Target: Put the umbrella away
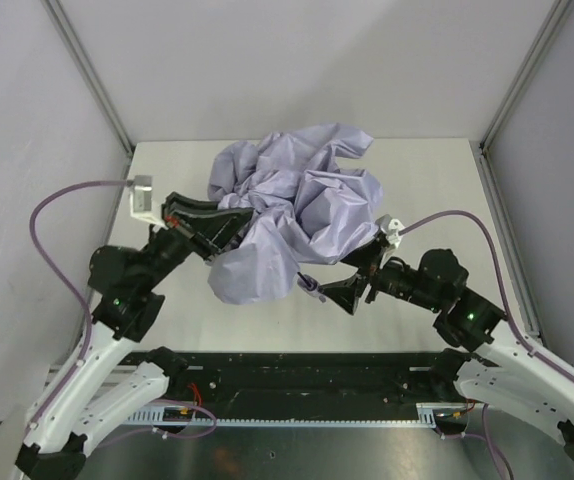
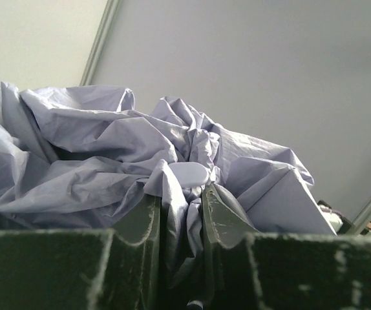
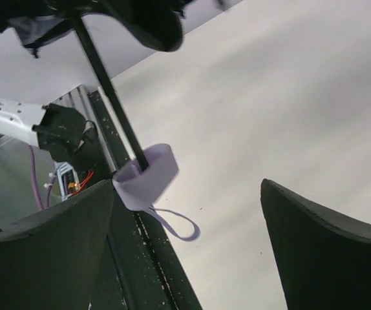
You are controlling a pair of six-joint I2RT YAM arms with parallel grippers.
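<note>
while the left gripper [image 2: 180, 197] clamps a fold of the umbrella [image 1: 297, 205] held up above the middle of the table [image 1: 437, 180], centre the right gripper [image 3: 187, 194], its jaws parted, on the handle [image 3: 148, 174] beside one finger, toward the table's near edge, before closing squarely.

White table [image 1: 437, 190]; grey walls [image 1: 317, 60]; metal corner posts [image 1: 88, 70].
</note>
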